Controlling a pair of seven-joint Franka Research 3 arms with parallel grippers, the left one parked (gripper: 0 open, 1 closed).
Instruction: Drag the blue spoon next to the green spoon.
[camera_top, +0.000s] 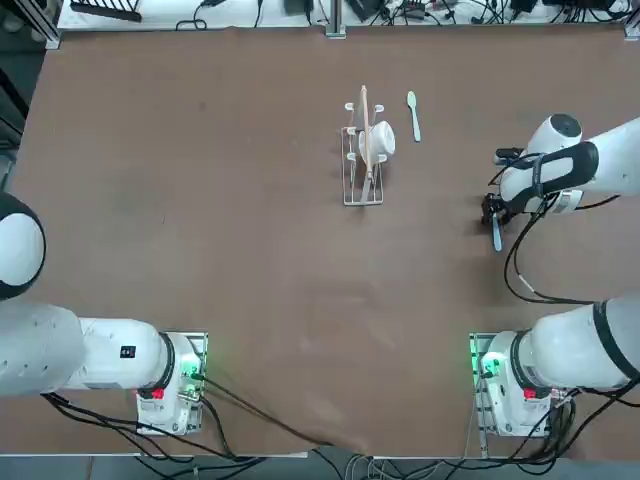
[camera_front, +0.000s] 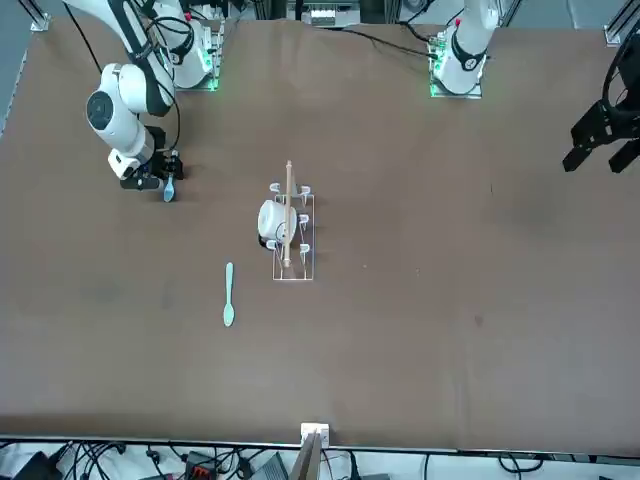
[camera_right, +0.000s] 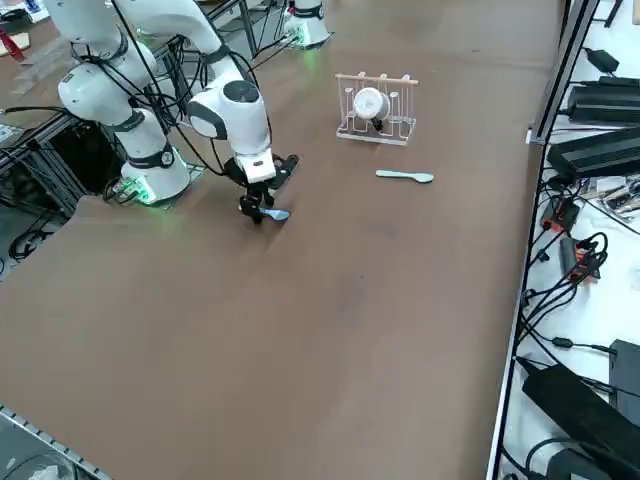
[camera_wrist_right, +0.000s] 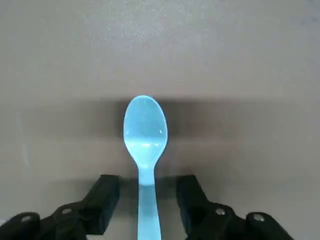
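The blue spoon (camera_top: 497, 238) (camera_wrist_right: 145, 130) lies flat on the brown table at the right side, its bowl pointing away from the robot's bases. My right gripper (camera_top: 492, 212) (camera_wrist_right: 147, 187) is low over its handle and open. One finger (camera_wrist_right: 106, 192) stands on each side of the handle with a small gap, so neither touches it. In the front view the blue spoon (camera_front: 169, 190) shows beside the gripper (camera_front: 158, 180), and in the side view the spoon (camera_right: 277, 213) pokes out from under the gripper (camera_right: 256, 207). The green spoon (camera_top: 413, 114) (camera_front: 228, 295) (camera_right: 405, 176) lies farther back, to the left of the gripper.
A small wire rack (camera_top: 363, 180) (camera_front: 292, 270) (camera_right: 375, 132) holding a white cup (camera_top: 380, 140) and a wooden stick stands just left of the green spoon. Cables and power strips run along the table's far edge.
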